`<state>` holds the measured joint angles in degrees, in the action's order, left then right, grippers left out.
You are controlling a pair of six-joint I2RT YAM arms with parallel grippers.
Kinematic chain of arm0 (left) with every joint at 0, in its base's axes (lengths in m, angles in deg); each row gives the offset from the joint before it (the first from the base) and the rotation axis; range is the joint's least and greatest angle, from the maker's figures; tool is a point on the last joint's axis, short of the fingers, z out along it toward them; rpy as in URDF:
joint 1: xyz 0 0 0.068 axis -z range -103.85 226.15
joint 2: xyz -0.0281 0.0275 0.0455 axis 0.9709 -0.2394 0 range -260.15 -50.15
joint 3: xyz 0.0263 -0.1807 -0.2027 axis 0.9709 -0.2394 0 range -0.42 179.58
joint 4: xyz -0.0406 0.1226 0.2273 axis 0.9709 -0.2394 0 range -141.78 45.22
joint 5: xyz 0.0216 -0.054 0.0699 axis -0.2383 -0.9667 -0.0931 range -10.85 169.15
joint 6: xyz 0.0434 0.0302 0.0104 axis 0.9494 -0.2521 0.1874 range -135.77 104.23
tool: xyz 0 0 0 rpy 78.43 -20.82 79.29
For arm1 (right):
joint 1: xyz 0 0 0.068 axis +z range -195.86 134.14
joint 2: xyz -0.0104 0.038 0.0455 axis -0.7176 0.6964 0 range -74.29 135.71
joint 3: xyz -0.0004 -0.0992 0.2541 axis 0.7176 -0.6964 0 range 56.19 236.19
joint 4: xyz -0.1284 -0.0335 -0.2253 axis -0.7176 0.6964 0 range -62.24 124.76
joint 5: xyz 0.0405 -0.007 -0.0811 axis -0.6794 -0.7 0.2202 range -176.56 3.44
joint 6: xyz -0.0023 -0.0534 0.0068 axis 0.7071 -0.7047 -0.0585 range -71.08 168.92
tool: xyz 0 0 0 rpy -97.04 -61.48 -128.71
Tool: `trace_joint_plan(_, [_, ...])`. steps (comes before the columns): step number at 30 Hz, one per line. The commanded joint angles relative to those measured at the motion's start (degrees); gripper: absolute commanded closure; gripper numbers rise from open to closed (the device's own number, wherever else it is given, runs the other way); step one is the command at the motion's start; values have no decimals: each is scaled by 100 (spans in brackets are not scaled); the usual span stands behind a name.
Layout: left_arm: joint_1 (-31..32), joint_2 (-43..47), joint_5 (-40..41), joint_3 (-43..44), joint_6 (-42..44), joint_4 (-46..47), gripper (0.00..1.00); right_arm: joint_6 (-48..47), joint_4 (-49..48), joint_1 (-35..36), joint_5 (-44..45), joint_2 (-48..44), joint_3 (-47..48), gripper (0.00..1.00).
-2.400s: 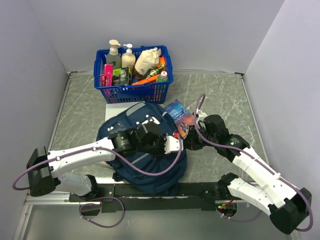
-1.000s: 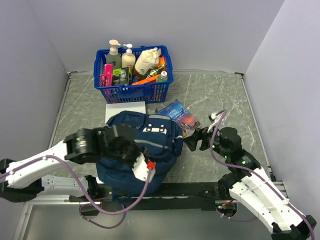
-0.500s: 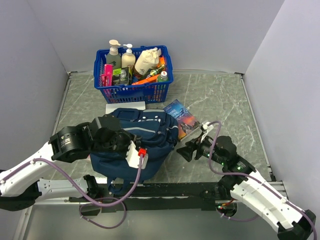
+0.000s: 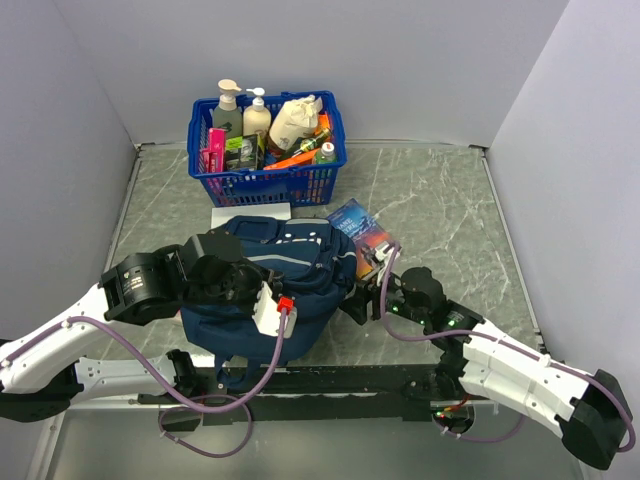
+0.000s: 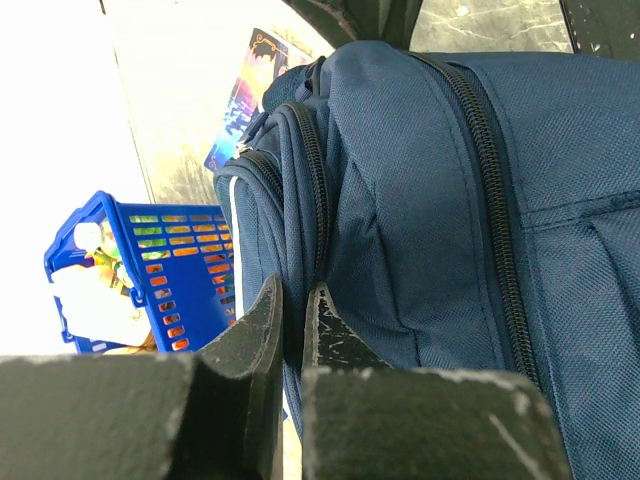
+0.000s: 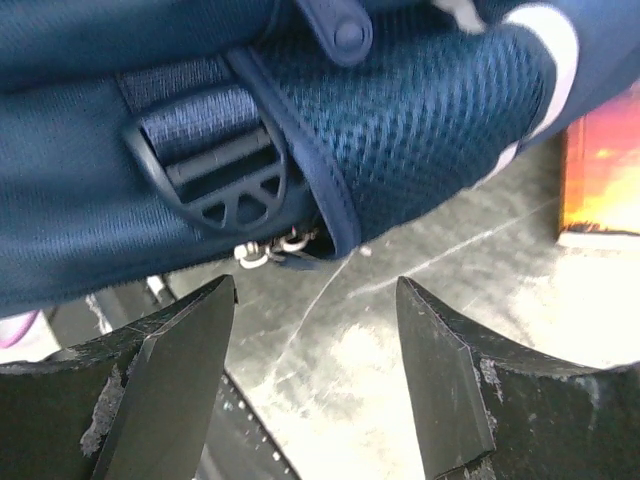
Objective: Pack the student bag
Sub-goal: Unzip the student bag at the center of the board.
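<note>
Fingertips (image 5: 262,322) of my left gripper (image 5: 294,308) are closed to a thin slit, nipping a zipped seam of the student bag (image 5: 430,200); its navy fabric bulges directly ahead of the tips and to their right. Left of the tips, past the bag, stands the blue basket (image 5: 190,290); far ahead lies a book (image 5: 245,100). My right gripper (image 6: 316,284) is spread wide and holds nothing. Marbled table (image 6: 400,380) shows between its fingers (image 6: 170,380). Just past the tips, small metal zip pulls (image 6: 275,248) hang at the bag's lower edge. Further on come a black strap buckle (image 6: 225,182) ahead-left and a padded mesh strap (image 6: 430,110) ahead-right, both on the bag. The book's corner shows at far right, beyond my right-hand finger
</note>
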<state>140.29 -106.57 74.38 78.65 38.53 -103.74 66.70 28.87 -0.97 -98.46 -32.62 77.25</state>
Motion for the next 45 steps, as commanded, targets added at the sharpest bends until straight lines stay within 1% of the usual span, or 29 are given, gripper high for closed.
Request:
trace_joint_plan(1, [-51,149,135,179,151,913,99,-231,-821,64,197,130,100,27])
trace_joint_plan(3, [-51,149,135,153,151,939,99,-284,-1049,126,241,218,74,27])
trace_joint_plan(8, [-51,123,117,188,124,939,99,-424,-1270,214,285,710,126,29])
trace_joint_plan(11, [-51,114,126,188,116,974,99,-425,-1306,284,416,816,161,36])
trace_joint_plan(14, [-51,132,144,127,98,1027,99,-407,-1201,346,574,659,153,50])
trace_joint_plan(15, [-51,132,144,100,63,1044,99,-407,-1113,354,601,597,170,63])
trace_joint_plan(17, [-51,114,117,65,-16,1150,99,-372,-877,363,654,378,162,78])
trace_joint_plan(18, [-59,97,109,48,-103,1176,99,-363,-805,363,671,177,153,90])
trace_joint_plan(20, [-51,96,-5,-40,-375,1316,99,-310,-656,354,776,-18,56,99])
trace_joint_plan(21, [-51,79,-67,-75,-490,1360,99,-293,-603,363,829,-193,21,100])
trace_joint_plan(24, [-51,61,-234,-216,-920,1580,99,-231,-305,363,1075,-466,-40,100])
trace_joint_plan(27, [-51,35,-313,-348,-1325,1800,93,-117,20,363,1277,-720,-58,100])
trace_joint_plan(31, [-51,-9,-305,-558,-1589,1967,90,32,512,363,1524,-967,65,100])
trace_joint_plan(34, [-51,-132,-121,-656,-1940,2256,94,146,908,390,1516,-1134,223,100])
trace_joint_plan(38, [-51,-596,-400,-577,-2160,2266,99,270,1322,495,1436,-1538,399,100])
trace_joint_plan(41, [-51,-1009,-533,-366,-2292,2108,99,314,1612,521,1384,-1714,539,100])
trace_joint_plan(45, [-51,-1292,-279,-427,-2573,2239,99,384,1919,556,1208,-1908,776,100])
